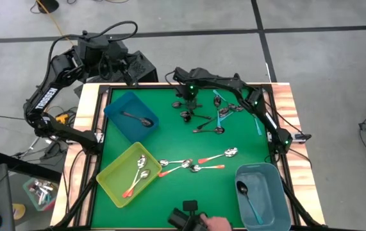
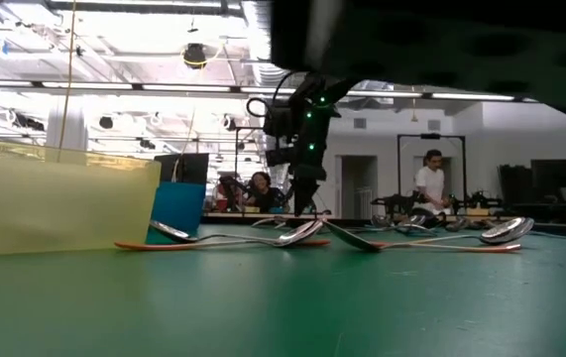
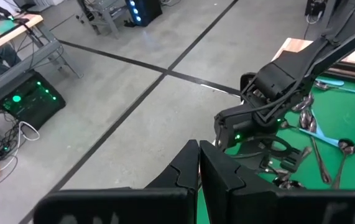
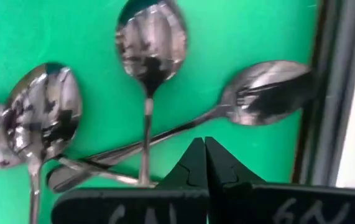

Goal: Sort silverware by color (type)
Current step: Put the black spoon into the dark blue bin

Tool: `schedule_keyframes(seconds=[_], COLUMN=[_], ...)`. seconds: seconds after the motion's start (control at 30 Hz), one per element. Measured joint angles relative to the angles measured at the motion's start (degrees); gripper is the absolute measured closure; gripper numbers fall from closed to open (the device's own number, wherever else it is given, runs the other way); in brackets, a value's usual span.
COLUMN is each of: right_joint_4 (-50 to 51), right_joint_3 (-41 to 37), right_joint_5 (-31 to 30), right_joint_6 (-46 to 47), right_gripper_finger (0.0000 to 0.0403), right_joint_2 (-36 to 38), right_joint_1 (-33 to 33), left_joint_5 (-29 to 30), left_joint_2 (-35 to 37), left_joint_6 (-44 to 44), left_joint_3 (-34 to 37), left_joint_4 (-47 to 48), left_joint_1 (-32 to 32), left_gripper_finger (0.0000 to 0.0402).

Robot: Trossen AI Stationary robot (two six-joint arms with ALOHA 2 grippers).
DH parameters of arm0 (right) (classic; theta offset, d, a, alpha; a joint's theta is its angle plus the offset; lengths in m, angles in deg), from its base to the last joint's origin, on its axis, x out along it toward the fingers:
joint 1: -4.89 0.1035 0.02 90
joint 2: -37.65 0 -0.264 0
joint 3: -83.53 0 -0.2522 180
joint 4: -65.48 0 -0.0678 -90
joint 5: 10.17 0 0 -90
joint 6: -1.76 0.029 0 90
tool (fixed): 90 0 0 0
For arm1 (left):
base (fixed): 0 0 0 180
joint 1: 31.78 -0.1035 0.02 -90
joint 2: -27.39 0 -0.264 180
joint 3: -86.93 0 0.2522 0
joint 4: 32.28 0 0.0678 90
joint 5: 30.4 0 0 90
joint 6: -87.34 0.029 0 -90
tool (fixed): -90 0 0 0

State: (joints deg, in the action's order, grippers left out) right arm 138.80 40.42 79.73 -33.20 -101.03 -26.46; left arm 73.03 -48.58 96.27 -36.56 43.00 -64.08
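The right pincer hovers low over the far cluster of dark grey spoons on the green surface, its fingers pressed together and holding nothing. The step in hand seems to be the reach for one dark spoon. Next it must open, descend around one handle, then carry it to the blue bin. The left pincer, also closed and empty, waits off the surface.
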Motion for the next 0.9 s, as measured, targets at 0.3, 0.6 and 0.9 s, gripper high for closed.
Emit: schedule_keyframes(seconds=[0.3, 0.6, 0.9], right_joint_4=[4.69, 7.14, 14.89], right_joint_3=[-1.88, -1.86, -3.68], right_joint_5=[7.73, 6.32, 14.71], right_joint_6=[-0.51, 4.82, -1.35], right_gripper_finger=[0.0403, 0.0403, 0.0403], right_joint_2=[-0.12, -0.12, 5.24], right_joint_1=[0.12, 0.48, -0.34], left_joint_5=[-0.09, -0.80, -0.91], left_joint_2=[0.00, -0.02, 2.24], left_joint_6=[-0.85, -1.65, 1.17], left_joint_3=[0.22, 2.96, 3.00], left_joint_4=[-0.17, 0.94, -1.63], left_joint_1=[0.01, -0.01, -0.83], left_gripper_finger=[0.0401, 0.0401, 0.0401])
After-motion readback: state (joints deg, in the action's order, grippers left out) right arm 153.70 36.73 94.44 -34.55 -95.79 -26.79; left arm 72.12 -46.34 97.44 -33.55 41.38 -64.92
